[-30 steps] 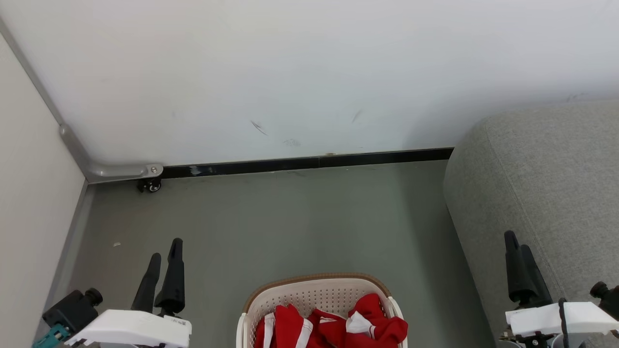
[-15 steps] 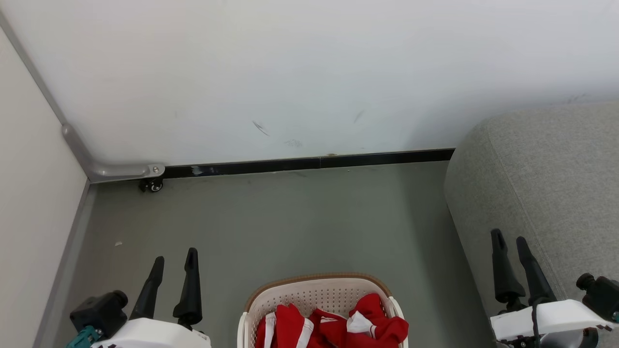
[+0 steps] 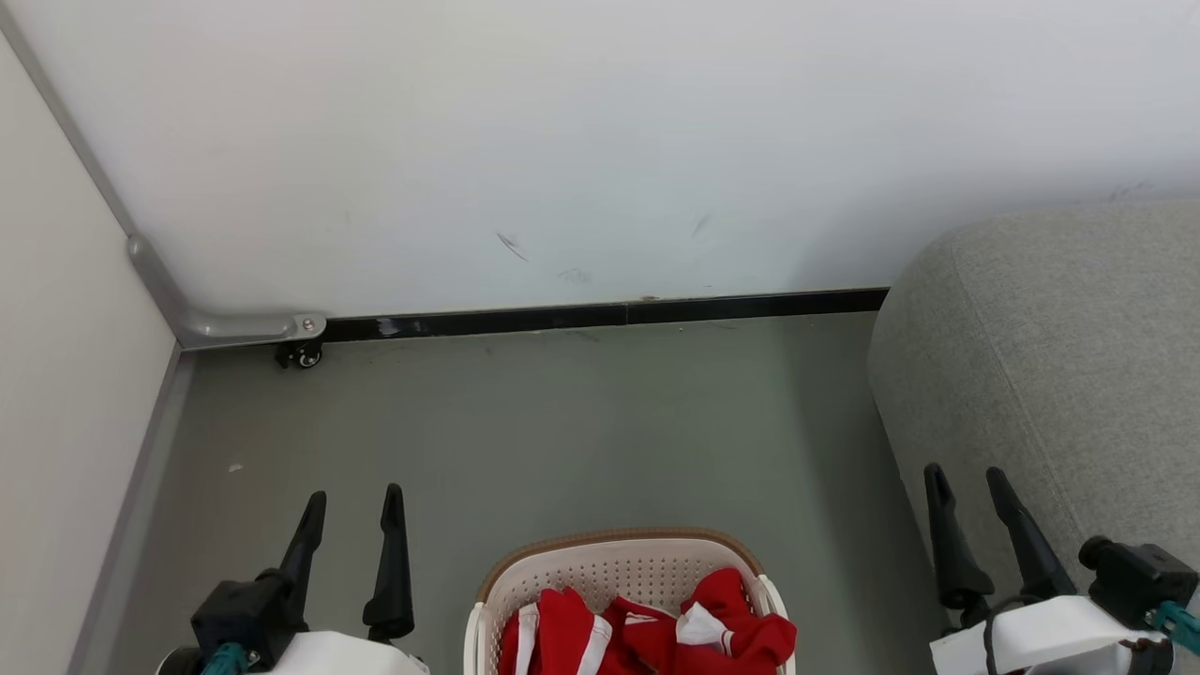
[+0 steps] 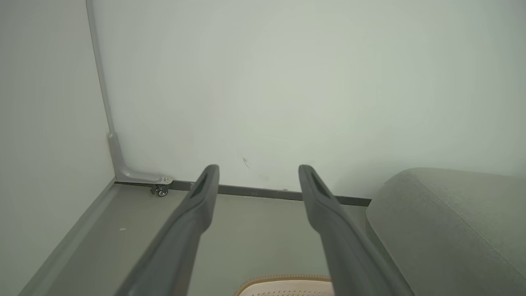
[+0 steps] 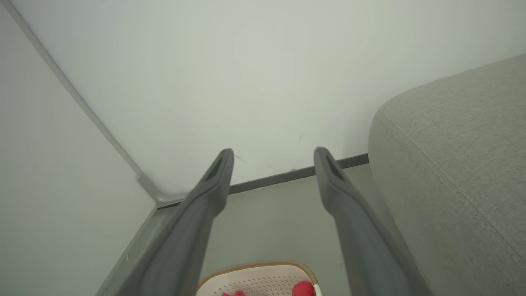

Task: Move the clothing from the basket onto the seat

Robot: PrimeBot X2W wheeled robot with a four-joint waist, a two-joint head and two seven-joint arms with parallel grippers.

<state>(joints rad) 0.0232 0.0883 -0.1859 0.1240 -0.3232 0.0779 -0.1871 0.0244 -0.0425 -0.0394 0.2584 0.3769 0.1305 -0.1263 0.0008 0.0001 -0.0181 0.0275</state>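
Note:
The cream-white basket with a brown rim sits on the floor at the bottom middle of the head view, and its far rim also appears as the basket and the basket. Red clothing with white stripes lies bunched inside it; a bit of the clothing peeks into the right wrist view. The grey seat rises at the right, also seen as the seat and the seat. My left gripper is open and empty left of the basket. My right gripper is open and empty in front of the seat's edge.
A white wall with a dark baseboard closes the back. A pale panel with a metal bracket and a small caster stands at the left. Grey floor spreads between basket and wall.
Both grippers have stayed open. The left one has shifted right, the right one left. The camera has moved slightly.

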